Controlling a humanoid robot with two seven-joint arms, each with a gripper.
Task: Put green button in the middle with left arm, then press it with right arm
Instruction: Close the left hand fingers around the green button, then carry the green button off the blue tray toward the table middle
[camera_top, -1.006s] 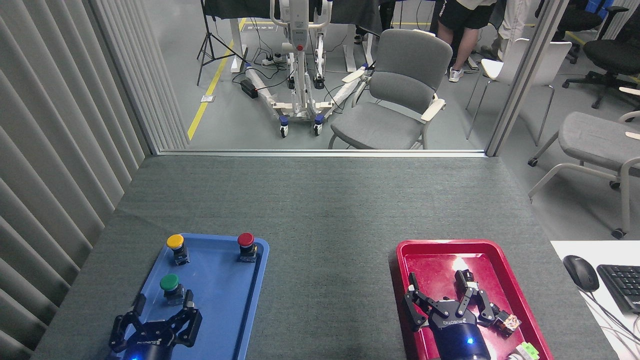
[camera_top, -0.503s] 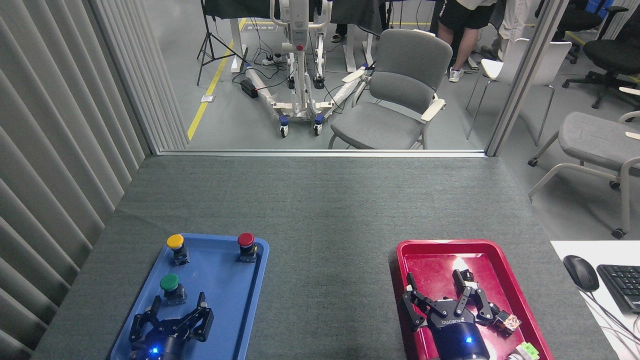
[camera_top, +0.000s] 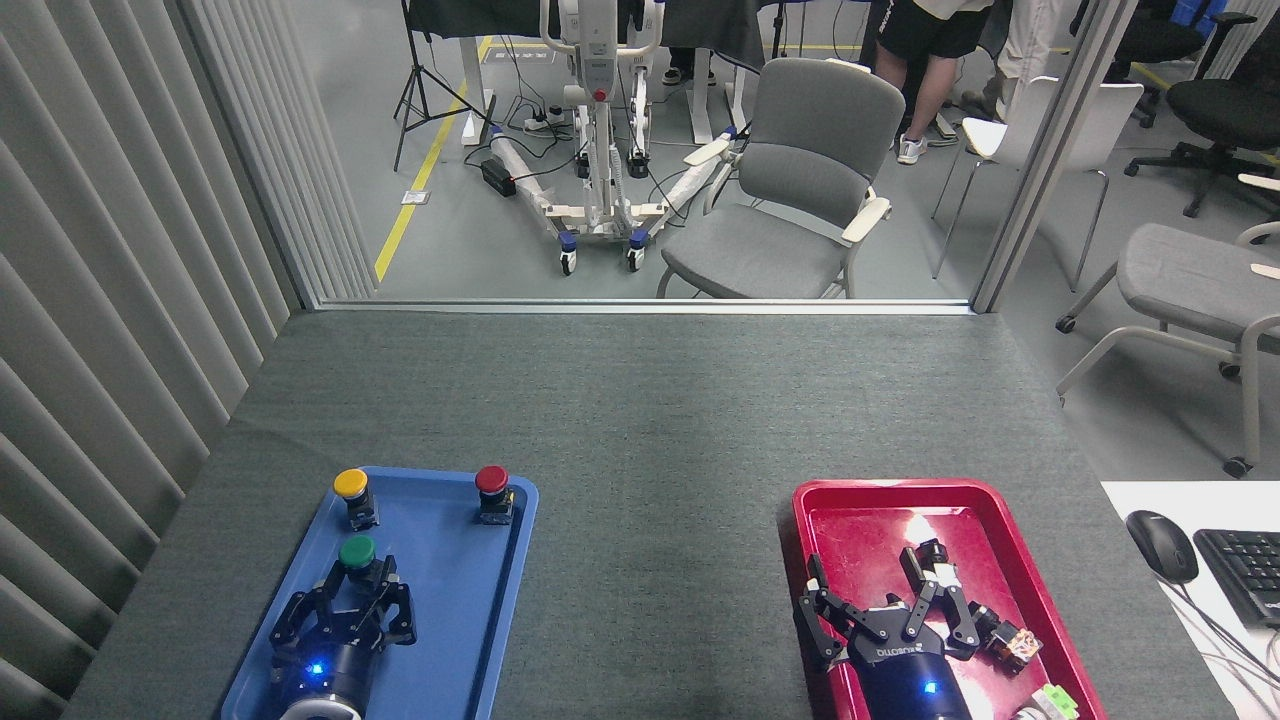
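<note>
Blue plastic tray (camera_top: 470, 620) in the lower left of the frame is where my left claw (camera_top: 350, 605) is, sitting low over it with the blue wrist light showing. Its fingers (camera_top: 398, 612) are drawn in around the dark body of the green button (camera_top: 357, 553), and the green cap pokes out just above the fingertips. Looks like I've got hold of it, though from this angle I can't see actual contact, so honestly I can't tell for sure. The button is inside the tray, left of its centre

Over in the lower right, my right claw (camera_top: 880, 600) hangs over the red tray (camera_top: 860, 500) with its fingers spread wide and nothing between them. Just right of it in that tray there's a small orange-brown block (camera_top: 1015, 645), and a green and white bit (camera_top: 1050, 702) at the very bottom edge

Further up the blue tray, the yellow button (camera_top: 352, 490) stands near the top left corner and the red button (camera_top: 492, 487) near the top right corner, both upright and clear of my claw

Between the two trays the grey felt tabletop (camera_top: 640, 420) is bare, running up to the middle of the frame. At the right edge, a black mouse (camera_top: 1162, 545) and a keyboard (camera_top: 1245, 570) sit on a white desk

Past the table, top of frame: a grey chair (camera_top: 800, 180), a white wheeled stand (camera_top: 600, 130), and a person's legs (camera_top: 925, 80)
</note>
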